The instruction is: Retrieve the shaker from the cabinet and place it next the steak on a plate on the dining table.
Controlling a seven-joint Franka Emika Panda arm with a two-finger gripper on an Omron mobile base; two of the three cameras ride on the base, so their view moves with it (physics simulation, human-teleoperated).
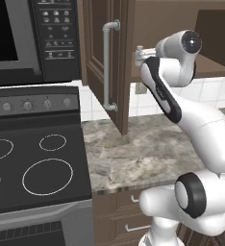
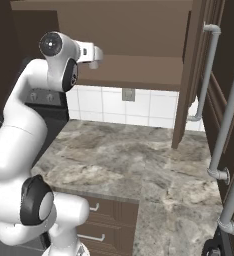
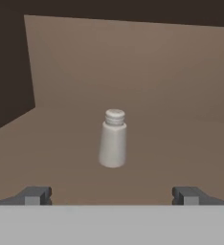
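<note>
Hand view looks straight into the cabinet [image 1: 109, 57], where the shaker [image 3: 113, 139] stands upright on the brown shelf [image 3: 181, 158], well back from its front edge and clear of the left wall. The gripper [image 3: 112, 195] has its 2 fingertips [image 3: 35, 195] spread wide apart, holding nothing, and the shaker sits ahead of it, centred between them. The shaker's long axis runs vertical, so the fingers would close across its narrow sides. In the left base view the hand is level with the shelf, just beyond the open door's edge. My judgement: the coming move is a straight reach forward until the fingers bracket the body below the cap.
</note>
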